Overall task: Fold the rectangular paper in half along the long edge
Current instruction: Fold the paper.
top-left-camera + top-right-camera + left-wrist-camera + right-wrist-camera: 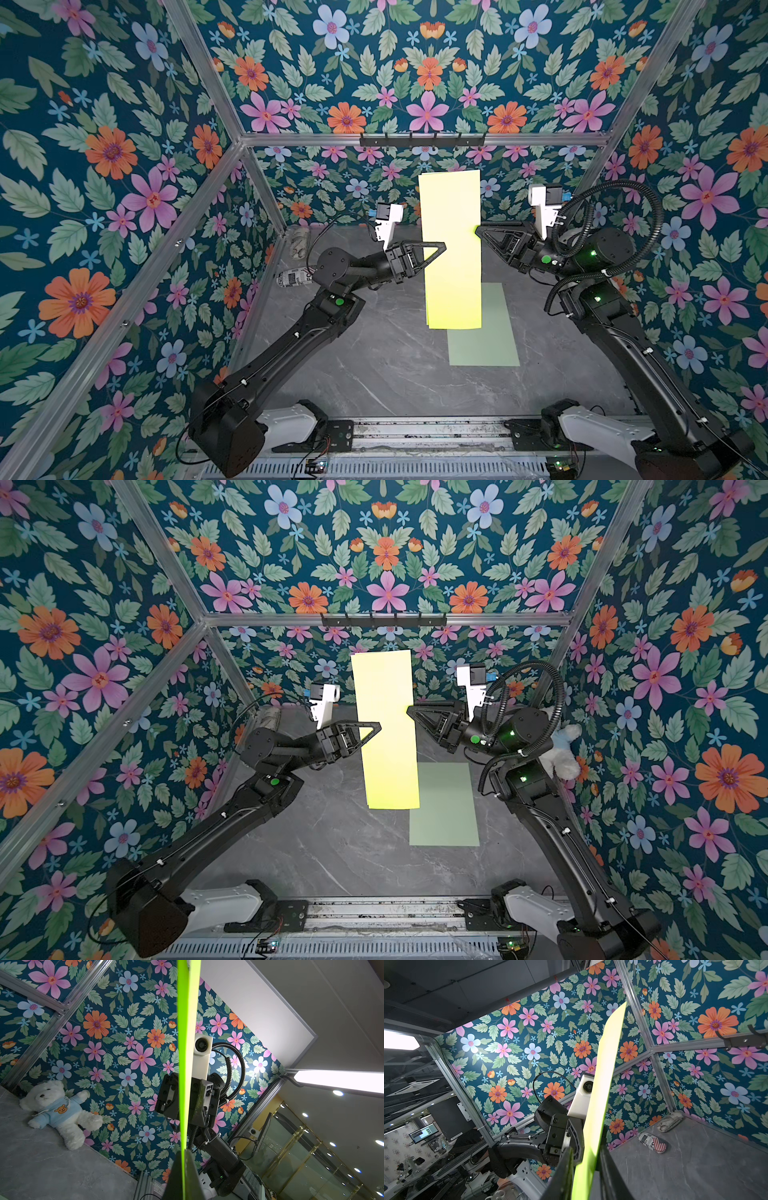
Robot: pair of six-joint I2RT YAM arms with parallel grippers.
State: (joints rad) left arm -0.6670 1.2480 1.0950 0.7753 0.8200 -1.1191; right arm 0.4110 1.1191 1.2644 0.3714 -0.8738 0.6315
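The yellow paper (452, 249) is hanging upright in the air above the table (374, 382), its long sides running up and down, and the two arms are holding it between them at about mid-height. The left gripper (441, 247) is reaching in over the sheet's near-left long edge. In the left wrist view its fingers (176, 1178) are pressing together on the paper, which is coming straight out from between them. The right gripper (478, 230) is meeting the opposite long edge. In the right wrist view its fingers (565, 1169) are sitting on either side of the sheet with little room to spare, but I cannot tell whether they are pinching it or only straddling it. At the lower left corner in both top views two layers are showing slightly out of step, so the sheet is probably doubled over already, with the free edges on the left and the fold on the right. Judging from that, the step in hand is setting the crease. To do it well, the left grip should be squaring the two free edges before the right fingers are bearing down on the fold. The pull between the arms should be gentle enough not to tear or bow the paper. A pale green sheet (486, 345) is lying flat on the table just below, worth avoiding if the paper is lowered for pressing.
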